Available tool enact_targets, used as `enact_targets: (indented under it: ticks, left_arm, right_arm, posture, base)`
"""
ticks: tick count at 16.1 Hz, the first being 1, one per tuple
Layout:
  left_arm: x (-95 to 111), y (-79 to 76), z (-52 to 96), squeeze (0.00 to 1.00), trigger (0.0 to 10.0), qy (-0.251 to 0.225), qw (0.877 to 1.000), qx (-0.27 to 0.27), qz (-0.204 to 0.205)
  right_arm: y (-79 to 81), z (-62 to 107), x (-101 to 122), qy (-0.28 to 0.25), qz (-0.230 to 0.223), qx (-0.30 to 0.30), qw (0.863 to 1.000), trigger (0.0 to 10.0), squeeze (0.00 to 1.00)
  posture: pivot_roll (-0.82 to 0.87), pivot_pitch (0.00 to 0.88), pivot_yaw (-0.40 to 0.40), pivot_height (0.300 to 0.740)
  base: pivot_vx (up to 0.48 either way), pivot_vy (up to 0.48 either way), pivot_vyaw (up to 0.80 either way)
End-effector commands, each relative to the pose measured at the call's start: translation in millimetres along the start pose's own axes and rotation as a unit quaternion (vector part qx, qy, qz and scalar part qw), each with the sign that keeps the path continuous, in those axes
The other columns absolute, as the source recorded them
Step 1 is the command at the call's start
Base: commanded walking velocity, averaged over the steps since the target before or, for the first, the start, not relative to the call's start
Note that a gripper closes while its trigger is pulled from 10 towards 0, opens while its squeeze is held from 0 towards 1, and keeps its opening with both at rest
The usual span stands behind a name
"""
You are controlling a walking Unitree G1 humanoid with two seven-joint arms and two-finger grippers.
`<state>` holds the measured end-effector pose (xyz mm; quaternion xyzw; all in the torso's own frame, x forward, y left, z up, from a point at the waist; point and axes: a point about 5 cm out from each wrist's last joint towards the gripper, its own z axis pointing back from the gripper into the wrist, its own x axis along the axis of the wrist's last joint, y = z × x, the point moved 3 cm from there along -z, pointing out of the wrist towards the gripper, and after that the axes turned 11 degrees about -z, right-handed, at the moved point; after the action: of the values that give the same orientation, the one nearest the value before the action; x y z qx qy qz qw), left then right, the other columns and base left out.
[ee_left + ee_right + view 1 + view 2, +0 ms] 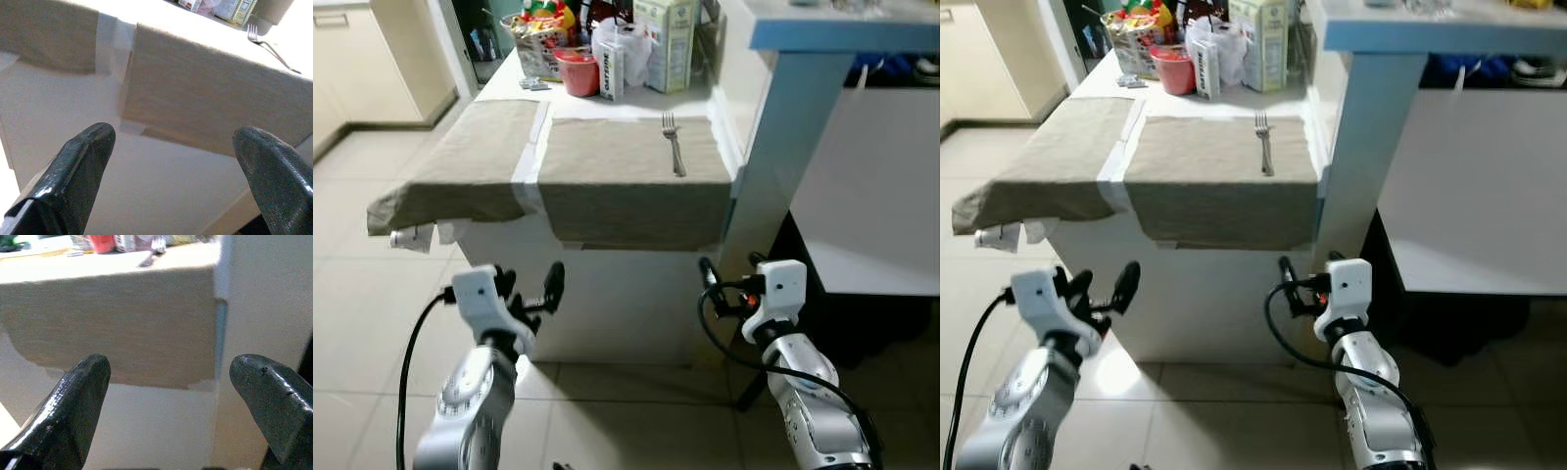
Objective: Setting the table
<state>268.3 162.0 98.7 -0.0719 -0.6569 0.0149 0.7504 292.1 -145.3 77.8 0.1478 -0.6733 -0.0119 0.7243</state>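
A white tabletop [530,157] stands ahead with two beige placemats on it, side by side with a strip of bare white between them; the left placemat [470,162] and the right placemat [631,171] both droop over the near edge. One fork [673,143] lies on the right placemat near its right side, tines pointing away. At the far end sits a cluster of groceries: a red cup [578,72], a white bag [619,54], a tall carton [666,41] and a basket of packets [540,39]. A blue-edged counter [842,34] rises just right of the tabletop. The left gripper [524,289] and right gripper [729,279] hang low before the tabletop's front, above the tiled floor [362,294], each with fingers spread wide and empty.
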Motion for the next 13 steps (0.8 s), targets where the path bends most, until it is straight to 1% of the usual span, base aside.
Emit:
enact_targets:
  ticks: [1, 3, 4, 6, 7, 9, 10, 11, 12, 13]
  left_arm:
    - [5, -0.8, -5.4, 0.0, 10.0, -0.011, 1.0, -0.01, -0.001]
    - [9, -6.0, -12.4, 0.0, 10.0, -0.017, 0.999, -0.027, -0.008]
    - [11, -5.6, -14.7, 0.0, 10.0, -0.02, 0.999, -0.023, -0.015]
    - [11, -5.5, -14.1, 0.0, 10.0, -0.023, 1.0, -0.012, -0.014]
    - [10, -7.5, -11.4, 0.0, 10.0, -0.026, 1.0, -0.005, -0.012]
    - [9, -7.3, -10.0, 0.0, 10.0, -0.031, 0.999, 0.007, -0.005]
    - [8, -8.9, -9.9, 0.0, 10.0, -0.036, 0.999, 0.014, -0.003]
    - [10, -8.6, -9.9, 0.0, 10.0, -0.041, 0.999, 0.016, -0.015]
    - [10, -7.9, -10.1, 0.0, 10.0, -0.04, 0.999, 0.017, -0.018]
    - [12, -9.0, -8.1, 0.0, 10.0, -0.037, 0.998, 0.007, -0.04]
  right_arm:
    - [2.3, -1.2, 3, -0.005, 0.006, -0.003, 1.0, 10.0, 0.0]
    - [-6.0, -2.4, 10, -0.018, 0.025, -0.015, 0.999, 10.0, 0.0]
    - [-11.2, -4.3, 12, -0.016, 0.025, -0.018, 0.999, 10.0, 0.0]
    - [-11.6, -5.8, 12, -0.012, 0.026, -0.011, 1.0, 10.0, 0.0]
    - [-8.4, -8.8, 11, -0.005, 0.027, 0.002, 1.0, 10.0, 0.0]
    - [-6.9, -10.3, 10, 0.001, 0.029, 0.009, 1.0, 10.0, 0.0]
    - [-6.7, -13.1, 11, 0.004, 0.033, 0.019, 0.999, 10.0, 0.0]
    - [-7.1, -15.9, 13, 0.004, 0.033, 0.023, 0.999, 10.0, 0.0]
    - [-8.0, -17.4, 13, 0.003, 0.032, 0.022, 0.999, 10.0, 0.0]
    - [-10.1, -19.8, 10, 0.003, 0.023, 0.01, 1.0, 10.0, 0.0]
  posture:
    - [-0.26, 0.004, 0.118, 0.74]
    - [-0.27, 0.014, 0.129, 0.74]
    - [-0.27, 0.013, 0.118, 0.74]
    - [-0.25, 0.017, 0.091, 0.74]
    - [-0.23, 0.015, 0.07, 0.74]
    - [-0.23, 0.011, 0.044, 0.74]
    - [-0.22, 0.003, 0.019, 0.74]
    - [-0.21, 0.0, 0.007, 0.74]
    - [-0.2, 0.0, 0.011, 0.74]
    - [-0.19, 0.0, 0.02, 0.74]
  base:
    - [0.0, 0.0, 0.0]
    - [0.0, 0.0, 0.0]
    - [0.0, 0.0, 0.0]
    - [0.0, 0.0, 0.0]
    - [0.0, 0.0, 0.0]
    - [0.0, 0.0, 0.0]
    - [0.0, 0.0, 0.0]
    - [0.0, 0.0, 0.0]
    - [0.0, 0.0, 0.0]
    - [0.0, 0.0, 0.0]
